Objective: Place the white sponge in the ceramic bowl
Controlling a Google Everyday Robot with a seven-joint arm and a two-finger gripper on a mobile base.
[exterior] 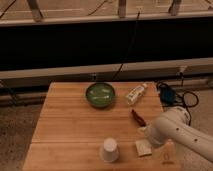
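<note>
The white sponge [143, 147] lies flat on the wooden table [70, 127] near the front right edge. The green ceramic bowl [100, 95] stands at the back middle of the table, with only pale reflections showing inside. My gripper [146, 135] is at the end of the white arm [172, 131], a little way above the sponge's far right corner. The arm's body hides part of the gripper's tip. The bowl is well to the left and behind the gripper.
An upturned white paper cup [109, 149] stands left of the sponge. A white labelled bottle [136, 93] lies right of the bowl. A small red object [137, 117] lies behind the gripper. Cables [172, 96] sit off the table's right edge.
</note>
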